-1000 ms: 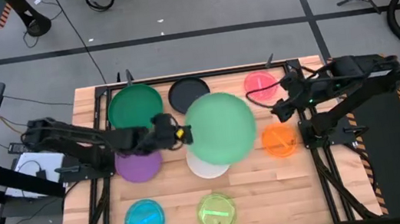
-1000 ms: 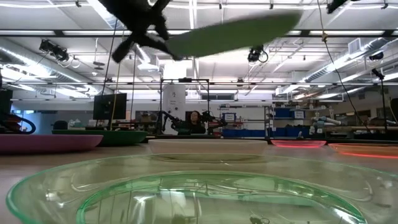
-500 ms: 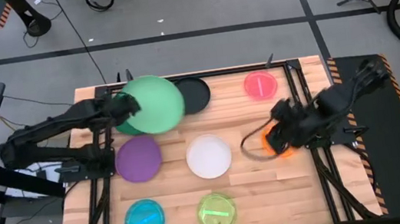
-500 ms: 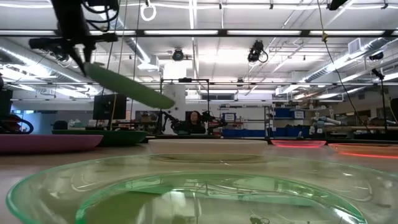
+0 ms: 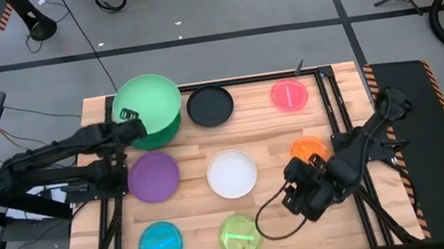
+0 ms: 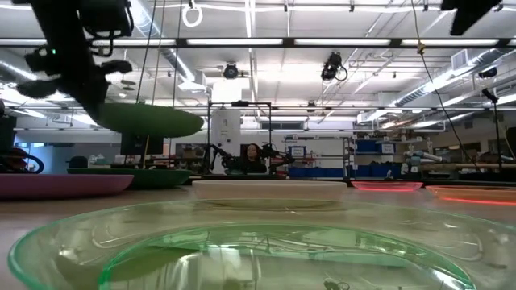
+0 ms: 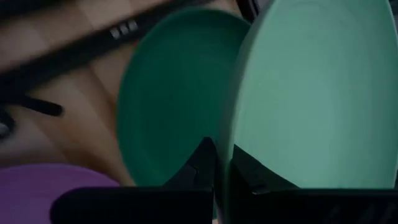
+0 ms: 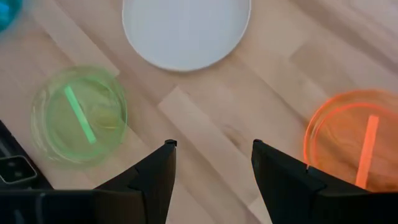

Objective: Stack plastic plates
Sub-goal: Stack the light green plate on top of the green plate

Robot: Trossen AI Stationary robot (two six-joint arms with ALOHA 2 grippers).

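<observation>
My left gripper [image 5: 129,119] is shut on the large light green plate [image 5: 149,104], which it carries over the dark green plate [image 5: 165,134] at the table's far left. In the left wrist view the light green plate [image 7: 323,93] stands beside the dark green plate [image 7: 165,93]. My right gripper [image 5: 297,201] is open above bare wood, between the yellow-green plate [image 5: 241,235] and the orange plate [image 5: 308,148]. The black [image 5: 210,105], pink [image 5: 289,94], purple [image 5: 153,176], white [image 5: 232,173] and blue [image 5: 160,243] plates lie flat on the table. My left gripper pinches the light green plate's rim [image 7: 227,134] between its two fingers [image 7: 200,165], on the plate's left side. The fingers come from the table's left, slanting down. The plate is lifted clear and a little tilted [image 6: 149,119], above the dark green plate [image 6: 129,172].
The table's black frame rails run along its edges [image 5: 326,102]. A cable loops from my right gripper above the wood. Bare wood shows between the white plate [image 8: 186,31], the yellow-green plate [image 8: 79,115] and the orange plate [image 8: 354,140].
My left gripper has swung the light green plate from above the table's middle toward the far left and lowered it over the dark green plate, where it has tipped closer to level. My right arm has moved from beside the pink plate toward the near edge.
</observation>
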